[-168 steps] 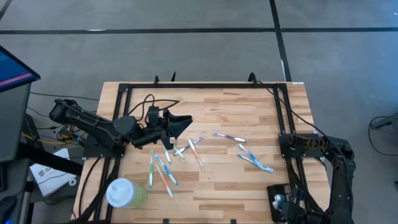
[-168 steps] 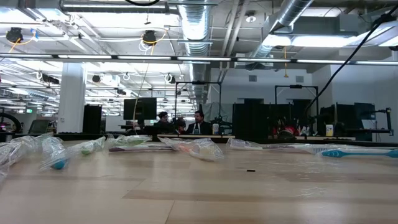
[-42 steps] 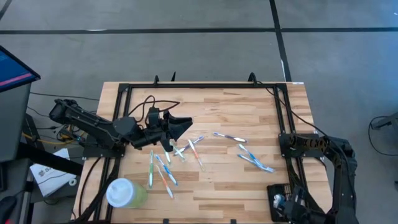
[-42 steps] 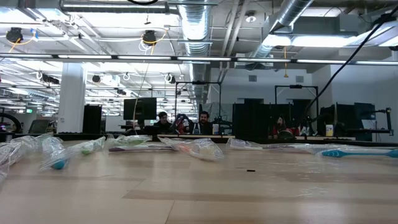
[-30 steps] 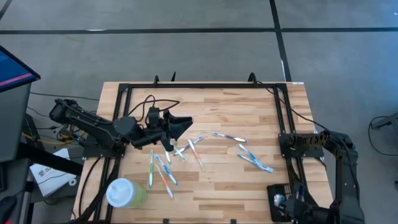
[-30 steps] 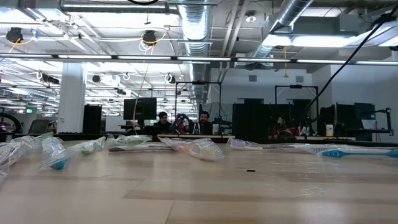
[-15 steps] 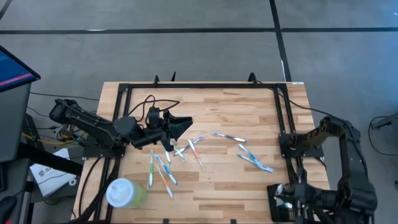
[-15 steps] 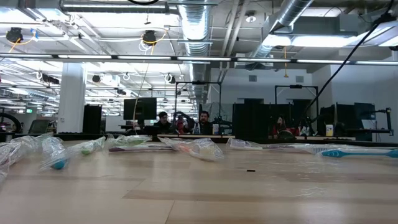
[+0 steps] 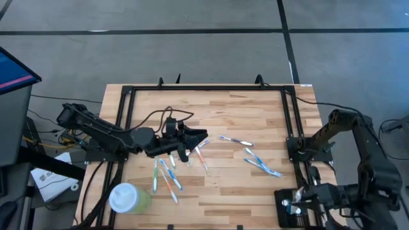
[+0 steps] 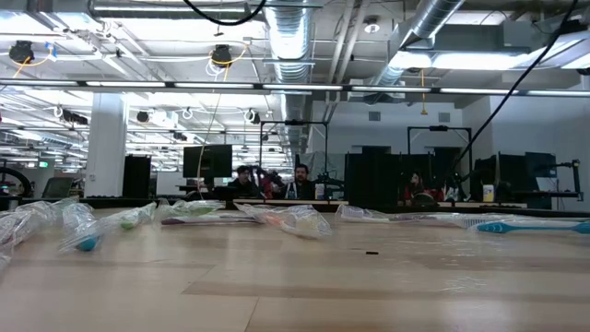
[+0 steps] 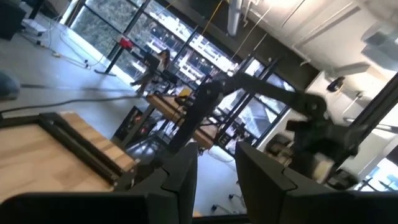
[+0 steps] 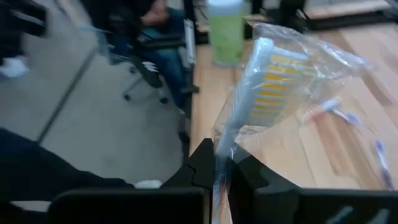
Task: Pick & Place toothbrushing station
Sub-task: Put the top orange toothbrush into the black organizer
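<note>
Right wrist view alone shows the right tool (image 12: 222,163) clamped on a wrapped toothbrush (image 12: 258,74).

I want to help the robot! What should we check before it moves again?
1. Right end effector has a firm grip: ok, it is shut on a wrapped toothbrush.
2. Left end effector is free: ok, open with nothing between its fingers, above the loose toothbrushes.
3. Toothbrushing station is in sight: ok, the right arm covers only part of it.
4. Green cup is out of the way: ok, upright at the table's left edge, apart from both arms.
5. Loose toothbrushes are all on the table: ok.
</note>
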Controlling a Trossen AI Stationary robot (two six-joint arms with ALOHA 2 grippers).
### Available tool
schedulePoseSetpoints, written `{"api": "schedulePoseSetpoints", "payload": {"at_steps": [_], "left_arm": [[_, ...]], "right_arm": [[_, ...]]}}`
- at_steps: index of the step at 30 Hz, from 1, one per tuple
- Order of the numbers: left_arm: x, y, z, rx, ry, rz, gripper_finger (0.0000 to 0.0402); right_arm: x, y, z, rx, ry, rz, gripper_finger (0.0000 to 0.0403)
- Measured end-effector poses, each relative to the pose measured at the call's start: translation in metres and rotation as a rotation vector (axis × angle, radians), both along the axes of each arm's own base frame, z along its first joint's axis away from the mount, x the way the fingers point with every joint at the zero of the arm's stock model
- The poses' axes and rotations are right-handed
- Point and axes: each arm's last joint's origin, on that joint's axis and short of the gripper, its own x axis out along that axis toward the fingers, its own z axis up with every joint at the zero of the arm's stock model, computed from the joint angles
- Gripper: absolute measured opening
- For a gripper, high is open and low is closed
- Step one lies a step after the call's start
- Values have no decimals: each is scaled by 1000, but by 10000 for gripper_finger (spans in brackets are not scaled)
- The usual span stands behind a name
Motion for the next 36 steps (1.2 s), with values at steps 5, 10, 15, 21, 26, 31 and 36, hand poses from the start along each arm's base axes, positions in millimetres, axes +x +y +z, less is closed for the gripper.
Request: {"api": "schedulePoseSetpoints", "payload": {"at_steps": [5,10,15,21,26,31,36], "left_arm": [[-1,0,1,-3,-11,0,104],[-2,1,3,-7,-24,1,104],[-2,1,4,-9,-28,1,104],[-2,1,4,-11,-34,1,104],[-2,1,5,-13,-36,2,104],[-2,1,6,-17,-47,2,104],[-2,1,6,-26,-56,1,104]], "right_arm": [[-1,-5,20,-4,-72,128,11],[4,-12,33,-26,-87,269,11],[1,-20,45,-13,-99,407,11],[-2,-21,62,21,-199,605,11],[5,-22,78,52,-337,786,10],[18,-28,88,96,-424,981,9],[35,-30,82,124,-420,1179,9]]}}
